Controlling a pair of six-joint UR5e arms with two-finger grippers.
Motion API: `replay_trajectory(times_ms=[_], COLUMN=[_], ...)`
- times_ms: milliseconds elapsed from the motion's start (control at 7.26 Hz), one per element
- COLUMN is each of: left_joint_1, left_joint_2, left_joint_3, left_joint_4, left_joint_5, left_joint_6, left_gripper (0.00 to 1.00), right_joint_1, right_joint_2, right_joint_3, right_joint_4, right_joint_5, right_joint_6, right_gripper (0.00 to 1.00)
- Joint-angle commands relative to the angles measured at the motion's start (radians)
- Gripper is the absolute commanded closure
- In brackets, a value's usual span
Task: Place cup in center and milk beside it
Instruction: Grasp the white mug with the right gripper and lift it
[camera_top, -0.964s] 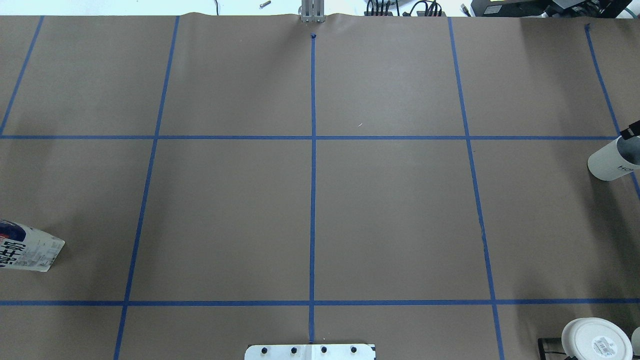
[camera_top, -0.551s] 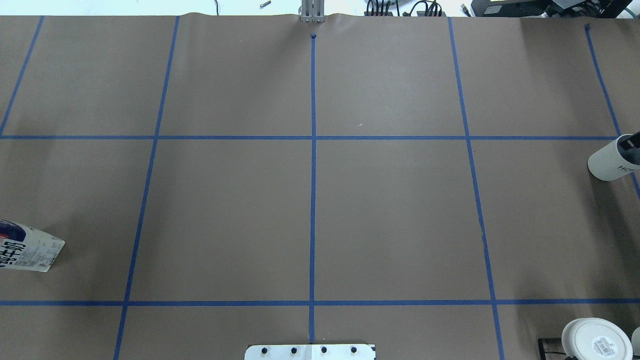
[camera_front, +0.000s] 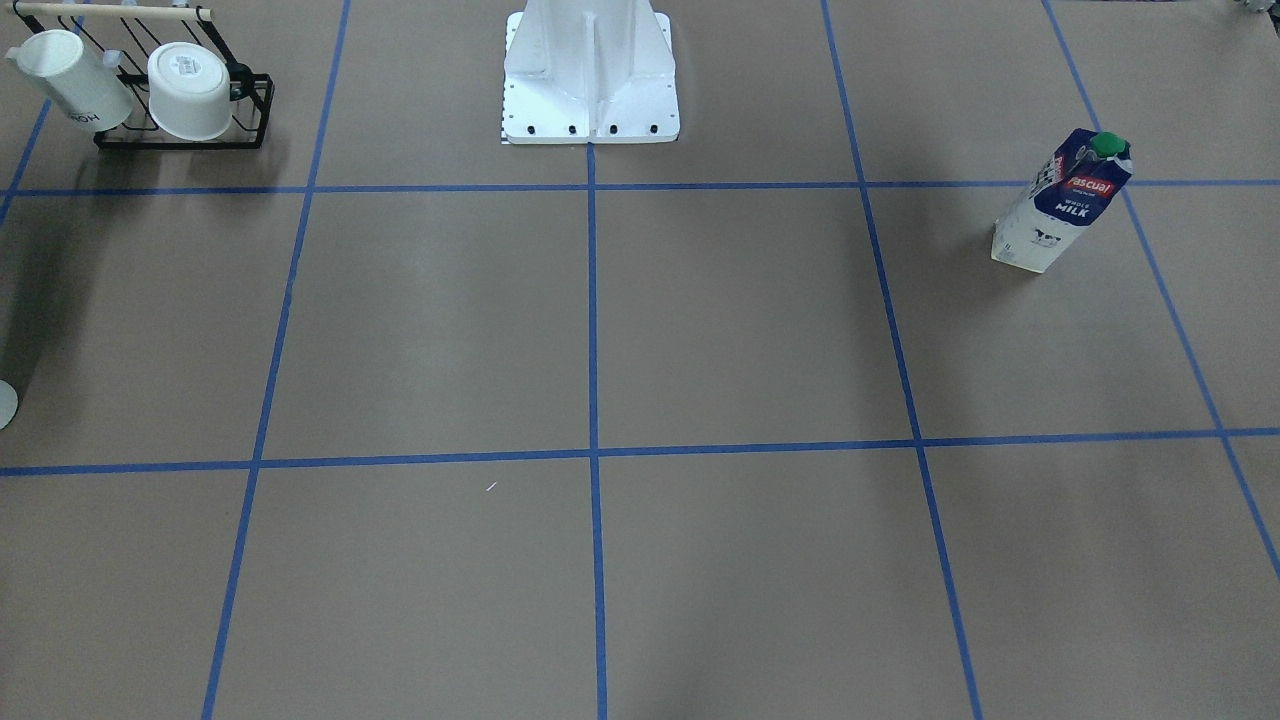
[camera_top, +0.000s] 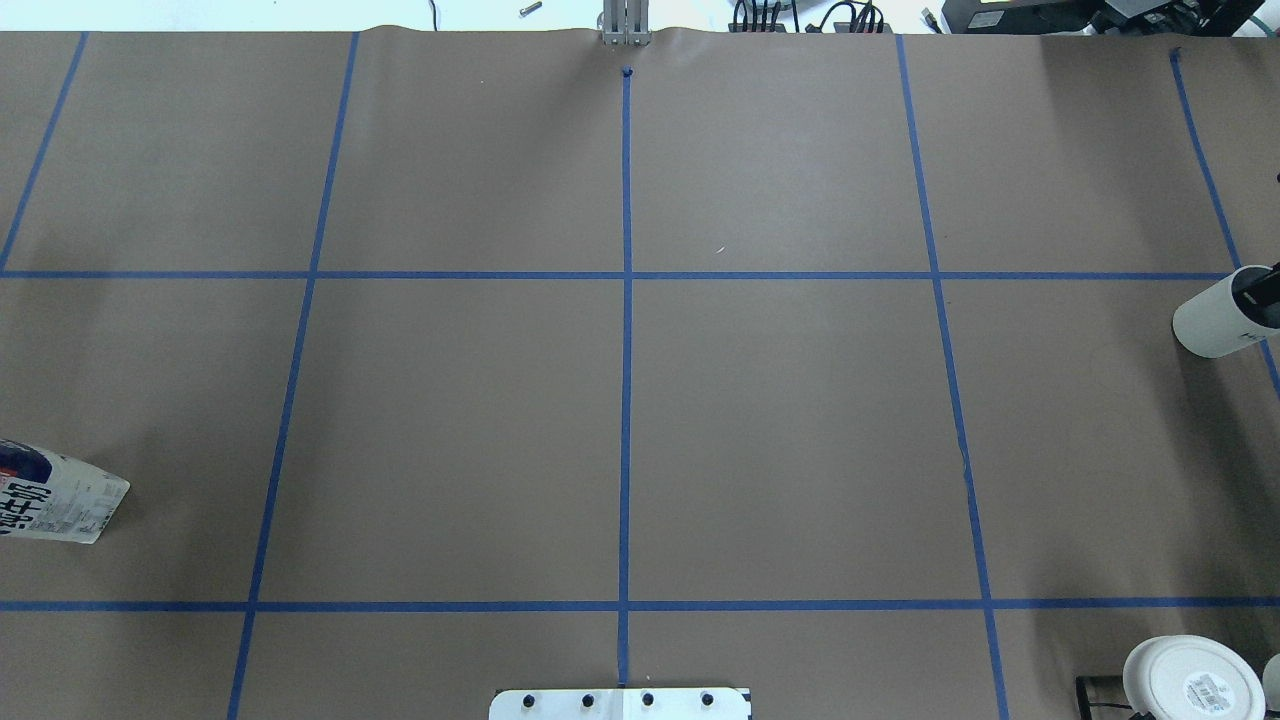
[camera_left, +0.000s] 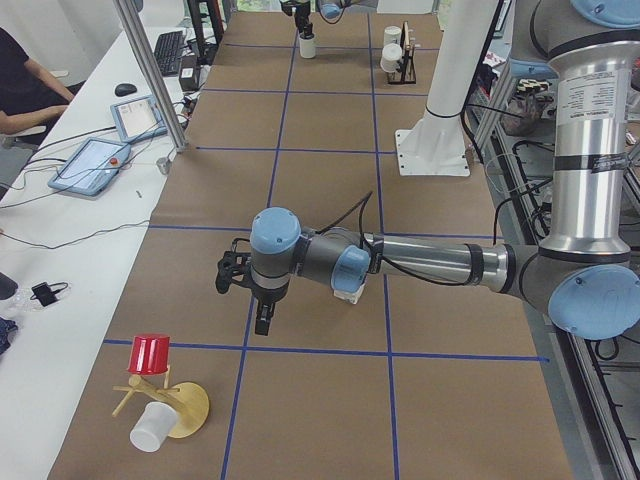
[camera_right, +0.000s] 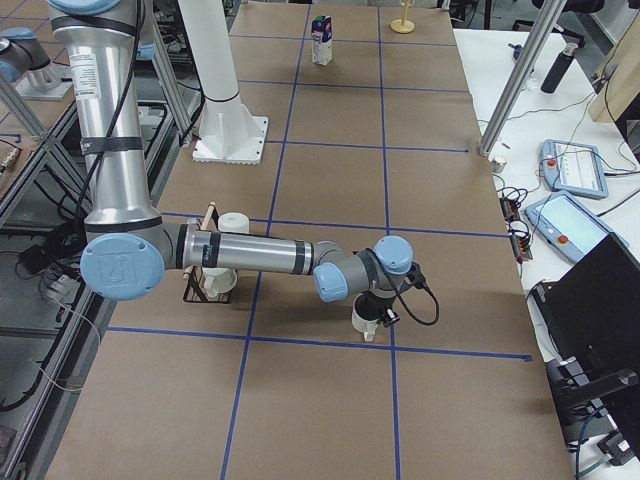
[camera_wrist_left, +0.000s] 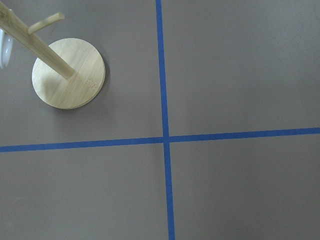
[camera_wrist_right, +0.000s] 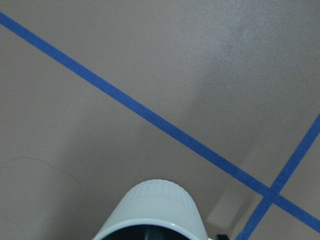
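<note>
The cup (camera_top: 1212, 322), a white mug with a dark inside, is at the table's right edge and leans a little. My right gripper (camera_top: 1262, 298) has one dark finger inside its rim and is closing on it. The cup also shows in the exterior right view (camera_right: 365, 320), and its rim shows in the right wrist view (camera_wrist_right: 159, 210). The milk (camera_front: 1065, 198) stands upright far to my left, at the left edge of the overhead view (camera_top: 55, 492). The center crossing (camera_top: 627, 275) is bare. My left gripper (camera_left: 250, 290) hovers high over the table near the mug tree; I cannot tell whether it is open.
A black wire rack (camera_front: 180, 135) near the robot's base (camera_front: 590, 80) holds a lettered white mug (camera_front: 70, 90) and a squat white cup (camera_front: 190, 90). A wooden mug tree (camera_wrist_left: 68, 73) with a red cup (camera_left: 150, 353) and a white cup (camera_left: 150, 430) stands at the far left end.
The right gripper's finger came down from above the cup's rim into the cup. The cup shifted slightly left and now leans. The milk has not moved.
</note>
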Motion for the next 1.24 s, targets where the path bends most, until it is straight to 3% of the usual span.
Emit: replay_trajectory(times_ms=[0,275,551,688,964,1101], left_joint_1=[0.0,0.0,0.0,0.0,0.0,0.0], left_joint_2=[0.001,0.001,0.001,0.001,0.001,0.001], left_joint_3=[-0.003,-0.006,-0.008,-0.005,-0.003,-0.003], left_joint_4=[0.0,0.0,0.0,0.0,0.0,0.0], left_joint_5=[-0.005,-0.006,-0.008,-0.031,-0.066,-0.066], left_joint_6=[-0.002,-0.002,-0.002,0.002,0.002,0.002], left_gripper=[0.02,0.02,0.02,0.02,0.02,0.02], right_joint_1=[0.014,0.074,0.091,0.076,-0.069,-0.184], right_joint_2=[0.0,0.038,0.117,0.2,0.341,0.401], right_joint_3=[0.0,0.049,0.121,0.149,0.221,0.27], right_joint_4=[-0.013,-0.165,-0.255,-0.286,-0.285,-0.285], right_joint_5=[0.022,0.149,0.214,0.216,0.181,0.115], right_joint_6=[0.0,0.002,0.069,0.189,0.499,0.687], right_gripper=[1.0,1.0,1.0,1.0,1.0,1.0])
